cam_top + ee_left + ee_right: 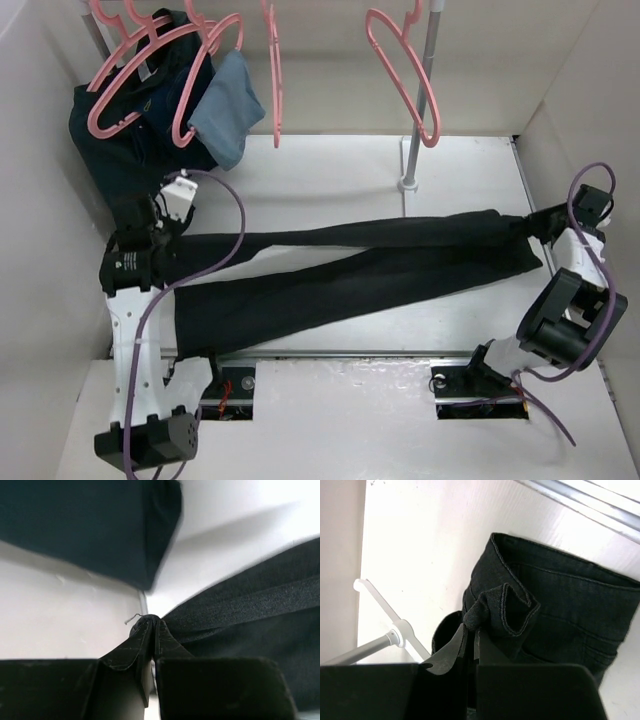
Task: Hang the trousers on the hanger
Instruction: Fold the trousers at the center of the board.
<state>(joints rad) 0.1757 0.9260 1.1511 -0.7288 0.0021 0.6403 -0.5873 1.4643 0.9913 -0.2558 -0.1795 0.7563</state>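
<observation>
The long plain black fabric trousers [350, 265] were partly lifted off the white table [330, 170], their long axis running from left to right across nearly its whole width. The two legs met at the right end and fanned apart toward the left, so the leg ends pointed left. The farther leg ran almost straight across, and the nearer one slanted down toward the arm bases.

The left jaws were pressed together on the edge of the trousers' left end, with a thin fold of black cloth caught between their tips in the left wrist view. A dark navy garment [135, 130] hung just beyond them. The right jaws were likewise closed tight, pinching a bunched fold of the hemmed band at the trousers' right end, near the table's right wall.

The thin pink plastic hanger [405, 75], a rounded triangle with a hook on top, hung bare from the rail at the back right, well apart from the trousers. Beside it stood the grey upright pole [428, 70] of the rack. Other pink hangers at the back left carried the navy garment and a small light-blue cloth [228, 110].
</observation>
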